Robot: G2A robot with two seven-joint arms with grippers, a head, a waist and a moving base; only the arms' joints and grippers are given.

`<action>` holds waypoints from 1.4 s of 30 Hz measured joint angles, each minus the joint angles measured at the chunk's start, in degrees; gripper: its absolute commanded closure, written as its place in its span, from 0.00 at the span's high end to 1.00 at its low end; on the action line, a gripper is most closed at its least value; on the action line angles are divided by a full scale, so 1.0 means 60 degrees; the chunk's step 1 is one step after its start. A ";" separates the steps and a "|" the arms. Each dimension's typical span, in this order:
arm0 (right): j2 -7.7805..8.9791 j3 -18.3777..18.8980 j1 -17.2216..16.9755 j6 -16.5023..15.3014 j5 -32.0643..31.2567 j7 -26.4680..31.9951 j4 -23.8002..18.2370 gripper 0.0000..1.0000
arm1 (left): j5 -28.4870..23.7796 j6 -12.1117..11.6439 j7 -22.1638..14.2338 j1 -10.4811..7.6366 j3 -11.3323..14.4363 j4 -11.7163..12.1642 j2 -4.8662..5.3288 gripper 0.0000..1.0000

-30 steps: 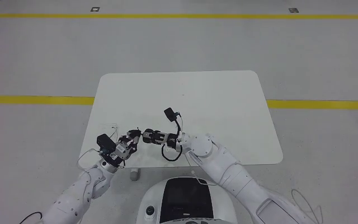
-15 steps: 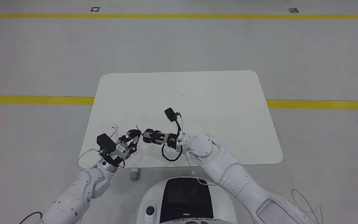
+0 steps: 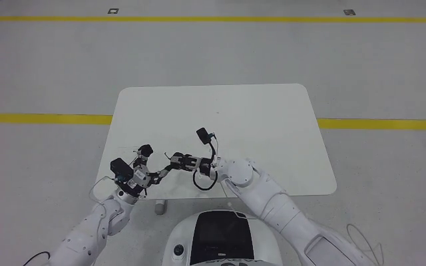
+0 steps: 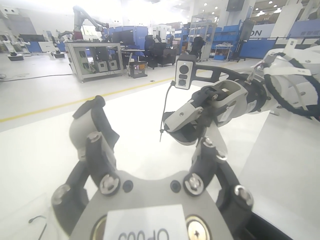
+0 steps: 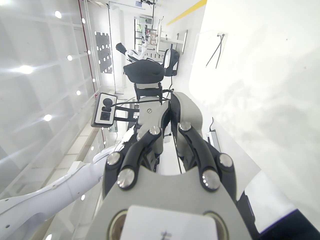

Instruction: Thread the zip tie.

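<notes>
My left gripper is spread wide with nothing in it, over the table's near edge toward the left corner. My right gripper is just beside it, tips facing, pressed together on a thin black zip tie. The tie stands roughly upright between the two grippers. Two spare ties lie near the table's left edge.

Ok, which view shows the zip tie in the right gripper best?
The left wrist view: the zip tie stands as a thin black strip against the pale floor, in the right gripper's shut jaws. The right wrist view gives a dark sliver between the jaws; in the top view it is too small to tell.
</notes>
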 measured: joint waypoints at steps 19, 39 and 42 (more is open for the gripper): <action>0.0094 0.0685 -0.0347 -0.0474 0.2193 0.1302 -0.0008 0.00 | 0.1028 0.0659 0.1897 -0.0293 0.0023 0.0981 -0.0156 1.00; 0.0041 0.0923 -0.0282 0.0113 0.4434 0.2561 0.0349 0.00 | 0.2541 0.1716 0.3184 -0.0811 0.0431 0.1996 -0.0393 1.00; -0.0016 0.0859 -0.0118 0.0566 0.4920 0.2792 0.0614 0.00 | 0.2739 0.1915 0.3577 -0.0909 0.0483 0.2331 -0.0436 1.00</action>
